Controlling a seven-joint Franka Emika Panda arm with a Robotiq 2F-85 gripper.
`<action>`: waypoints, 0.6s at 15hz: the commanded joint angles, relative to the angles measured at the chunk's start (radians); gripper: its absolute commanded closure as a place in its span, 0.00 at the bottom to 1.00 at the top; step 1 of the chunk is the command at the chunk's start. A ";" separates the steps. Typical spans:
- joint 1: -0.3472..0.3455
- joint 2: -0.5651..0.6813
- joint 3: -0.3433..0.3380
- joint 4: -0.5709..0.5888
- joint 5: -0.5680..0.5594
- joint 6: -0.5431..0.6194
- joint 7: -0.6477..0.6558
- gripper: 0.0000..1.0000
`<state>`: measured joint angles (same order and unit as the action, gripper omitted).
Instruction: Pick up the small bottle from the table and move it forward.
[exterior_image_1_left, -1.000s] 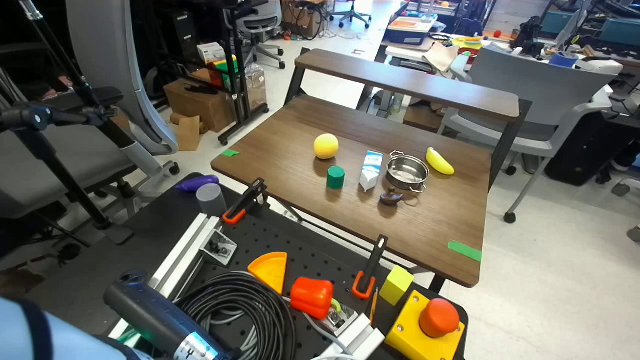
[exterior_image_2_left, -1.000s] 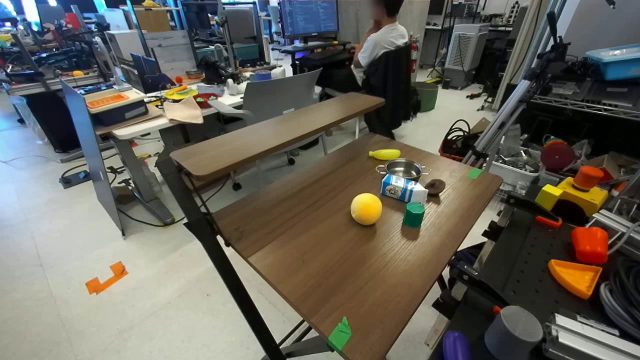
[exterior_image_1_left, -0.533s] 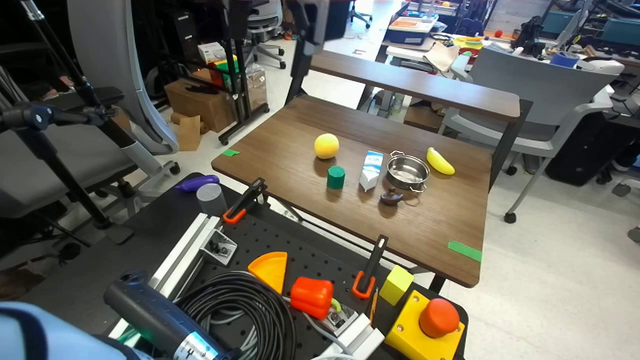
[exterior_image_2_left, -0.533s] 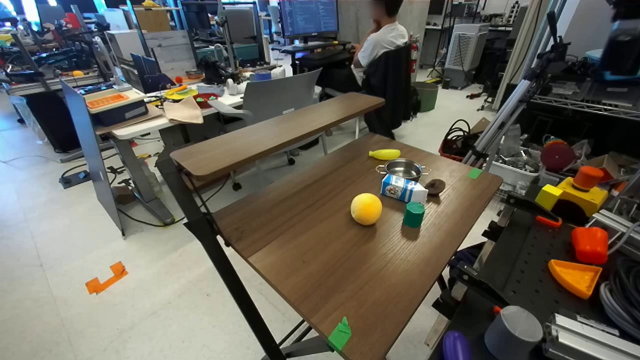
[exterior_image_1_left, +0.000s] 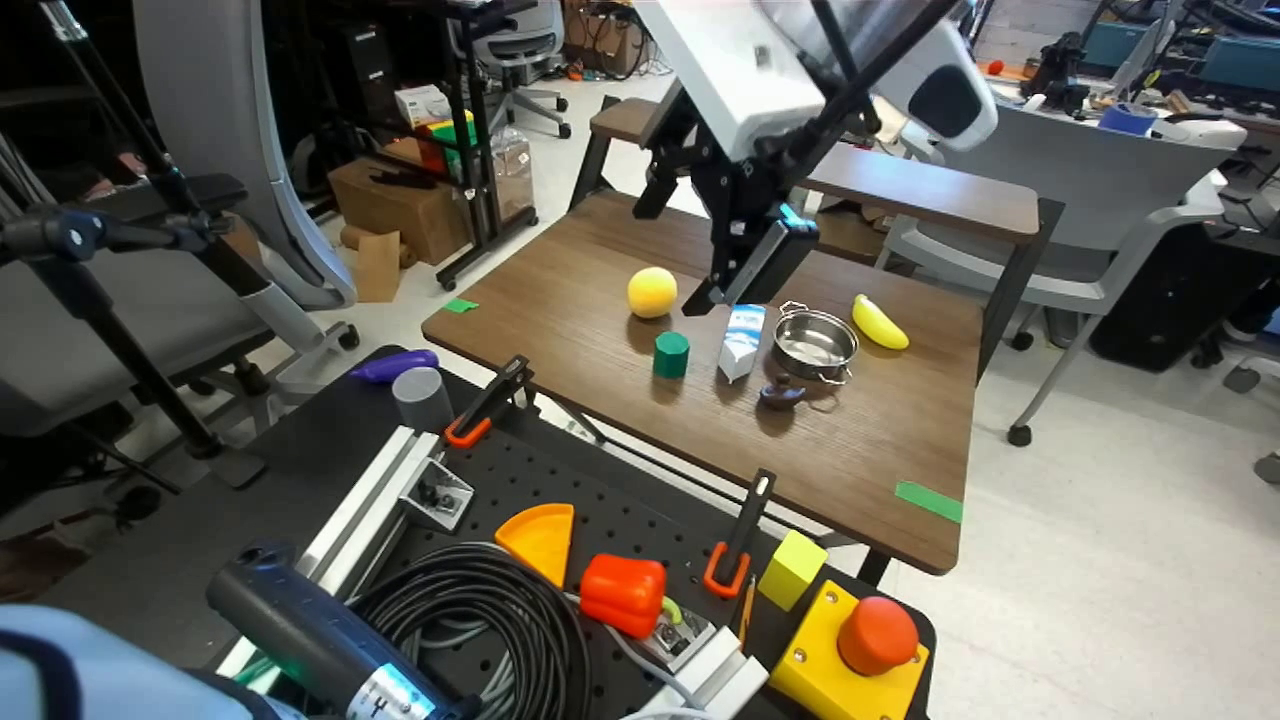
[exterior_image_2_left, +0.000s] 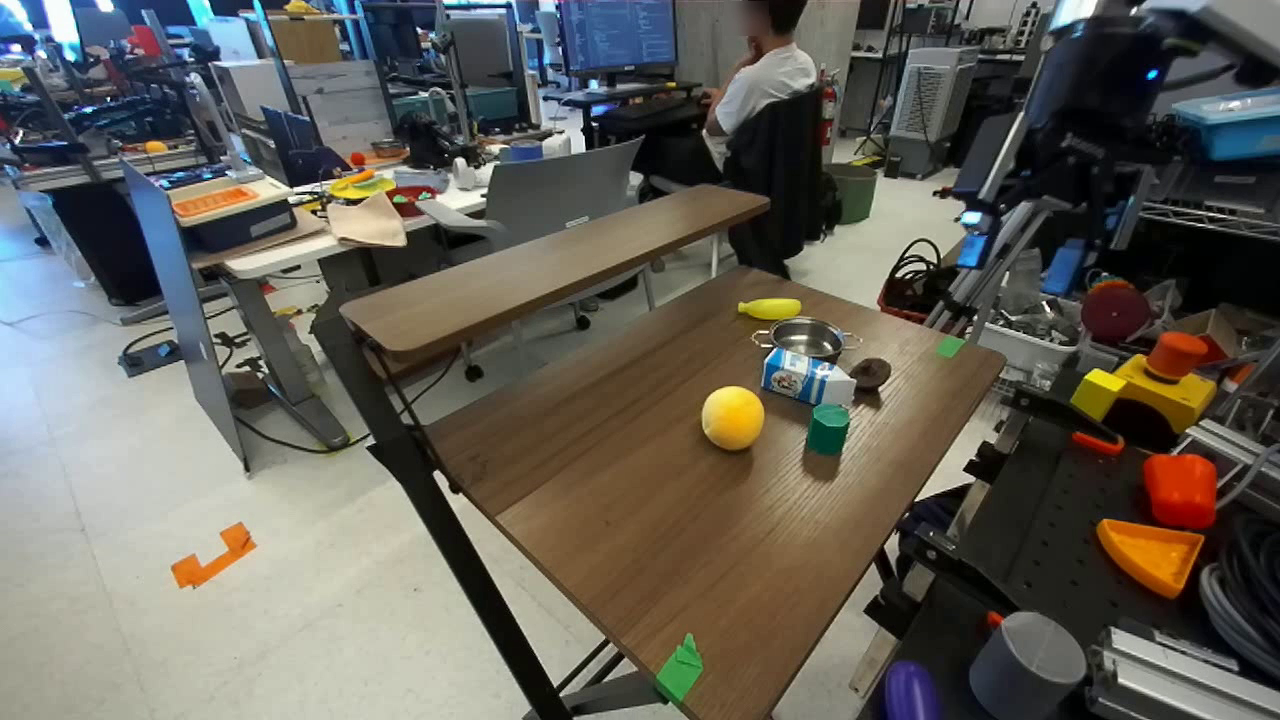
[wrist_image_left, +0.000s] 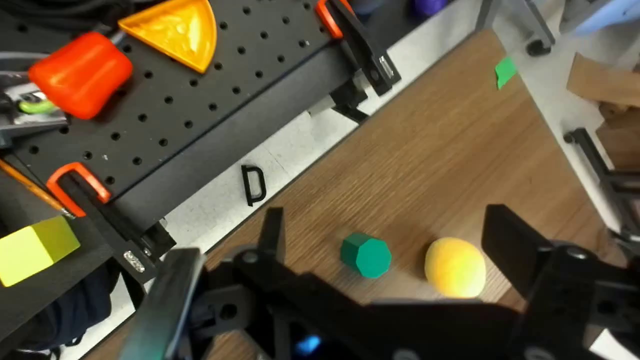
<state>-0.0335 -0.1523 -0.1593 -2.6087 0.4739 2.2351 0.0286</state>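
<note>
The table (exterior_image_1_left: 560, 300) has a dark brown top with green tape; it also shows in the wrist view (wrist_image_left: 415, 165). No upright translucent bottle shows on the table. A blue-and-white carton (exterior_image_1_left: 742, 345) lies on its side between the dark green block (exterior_image_1_left: 671, 356) and the metal pot; it also shows in an exterior view (exterior_image_2_left: 800, 376). My gripper (exterior_image_1_left: 678, 252) is open and empty, well above the table. In the wrist view my gripper (wrist_image_left: 386, 220) has the green block and the yellow ball (wrist_image_left: 455, 267) in sight below, between its fingers. The carton is out of sight there.
A metal pot (exterior_image_1_left: 815, 343), a dark brown duck-like object (exterior_image_1_left: 782, 392) and a yellow banana (exterior_image_1_left: 880, 322) are on the table. A raised shelf (exterior_image_2_left: 580, 265) spans its far side. Black clamps (exterior_image_1_left: 740, 530) and a pegboard bench (exterior_image_1_left: 620, 500) stand along the near edge.
The gripper was out of view one second ago. Half a second ago only a dark arm part showed at the top edge. Now the gripper hangs over the table. The table objects have not moved.
</note>
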 joint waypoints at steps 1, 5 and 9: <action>-0.017 0.250 0.010 0.143 0.170 0.126 0.023 0.00; -0.047 0.416 0.026 0.245 0.223 0.250 0.123 0.00; -0.060 0.529 0.015 0.308 0.183 0.312 0.249 0.00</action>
<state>-0.0757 0.2987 -0.1519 -2.3563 0.6694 2.5097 0.1950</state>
